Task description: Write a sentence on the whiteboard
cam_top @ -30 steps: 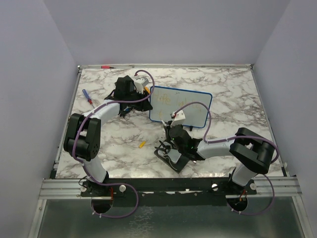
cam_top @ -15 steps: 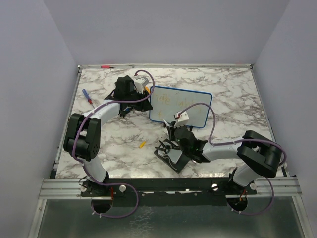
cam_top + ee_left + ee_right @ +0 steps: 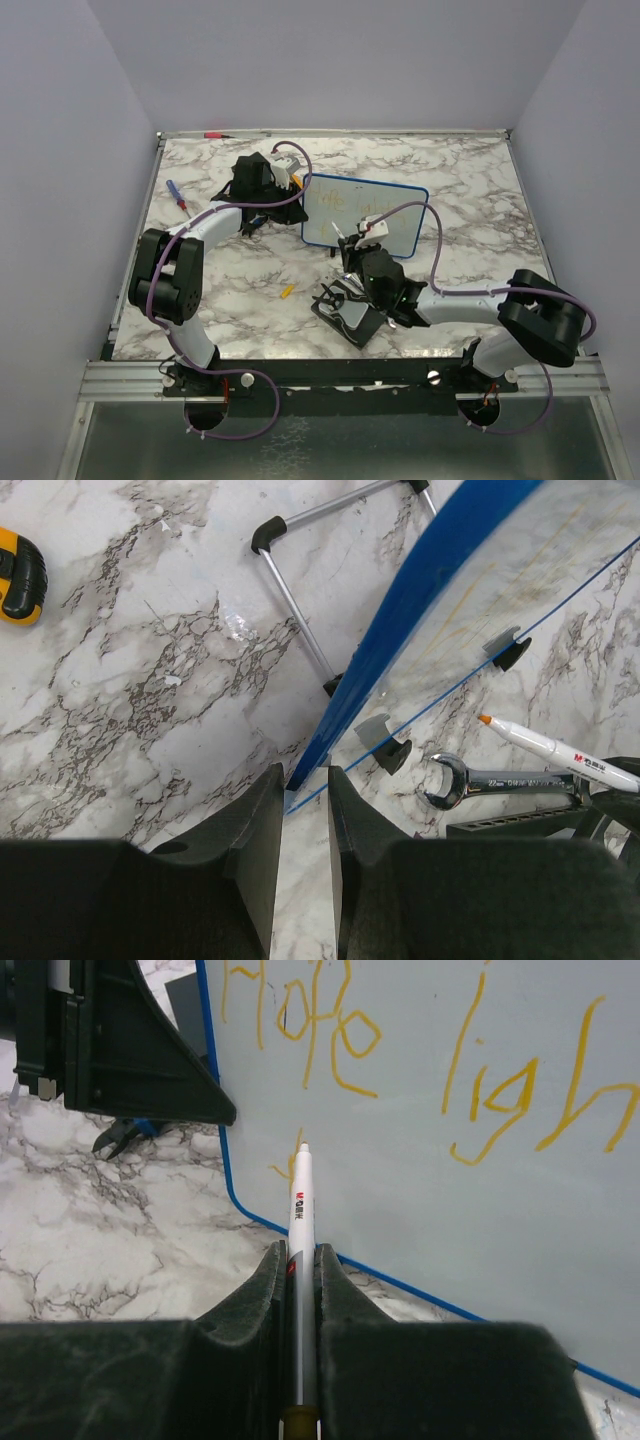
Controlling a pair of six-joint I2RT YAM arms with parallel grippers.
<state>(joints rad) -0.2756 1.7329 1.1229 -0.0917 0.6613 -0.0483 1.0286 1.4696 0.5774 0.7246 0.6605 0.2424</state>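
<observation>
Right claw [image 3: 300,1270] clamps the marker [image 3: 301,1210], tip low on the whiteboard [image 3: 420,1220], left claw [image 3: 305,790] pinching its rim; one line of the sentence [image 3: 310,1030] is written, the second looks barely begun

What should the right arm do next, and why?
Probably drag the marker rightward across the whiteboard: the right gripper pinches it, tip at the board's lower left beside one short orange stroke under the first line; the left gripper clamps the rim.

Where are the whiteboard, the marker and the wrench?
whiteboard [image 3: 400,1210]: right wrist view, bare white face below the writing.
marker [image 3: 300,1215]: right wrist view, white barrel just ahead of the fingers.
wrench [image 3: 510,779]: left wrist view, middle of the shaft.
</observation>
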